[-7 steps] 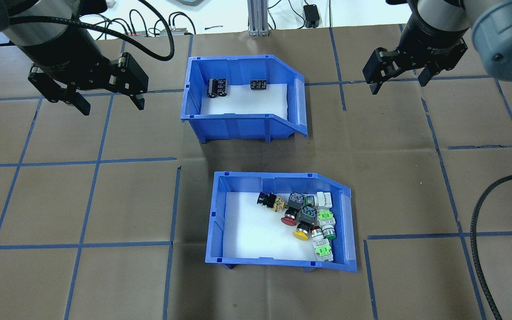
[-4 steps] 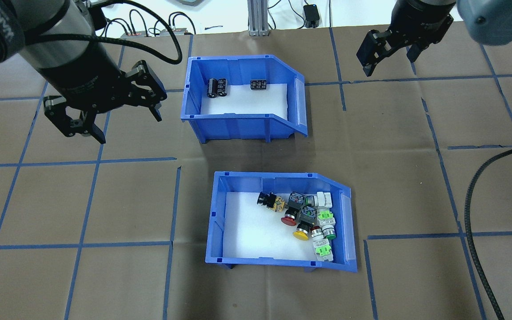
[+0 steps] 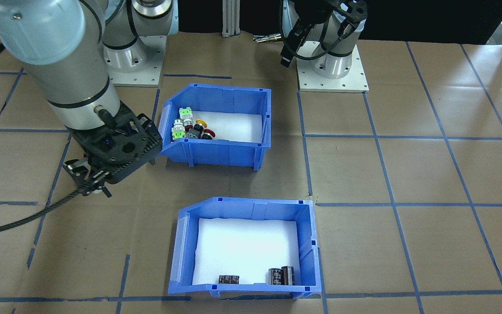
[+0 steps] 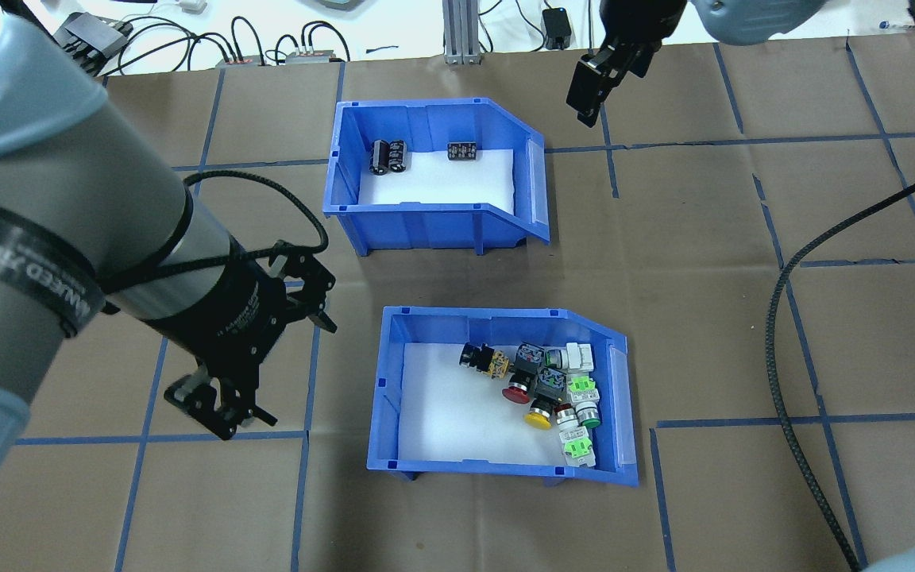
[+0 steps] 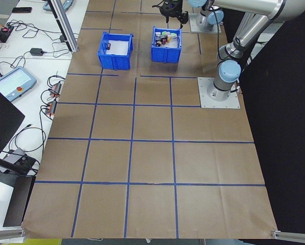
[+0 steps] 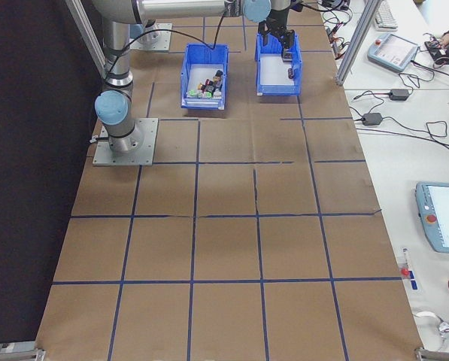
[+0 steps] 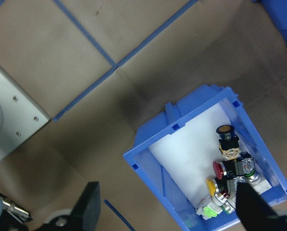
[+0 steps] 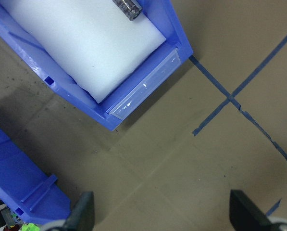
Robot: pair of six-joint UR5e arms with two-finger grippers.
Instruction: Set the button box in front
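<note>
The button box (image 4: 385, 397) is a blue bin with a white foam liner, and it is the one nearer the robot. Its switches (image 4: 549, 389), with green, yellow and red parts, crowd its right end. My left gripper (image 4: 299, 369) hangs open and empty high over the paper just left of this bin. The left wrist view looks down on the button box (image 7: 148, 163) between wide-apart fingers (image 7: 90, 202). My right gripper (image 4: 591, 99) is open and empty, up beyond the far bin's right end. Its fingers (image 8: 244, 211) frame bare paper.
A second blue bin (image 4: 426, 226) stands farther from the robot, holding a few black cylinders (image 4: 388, 156) on white foam. A black cable (image 4: 783, 318) loops over the right side. Cables and devices line the table's far edge. Blue tape lines grid the brown paper.
My left gripper swung from the back left toward the robot, down to the button box's left side, turning as it went. My right gripper moved back and leftward. Both bins stayed put.
</note>
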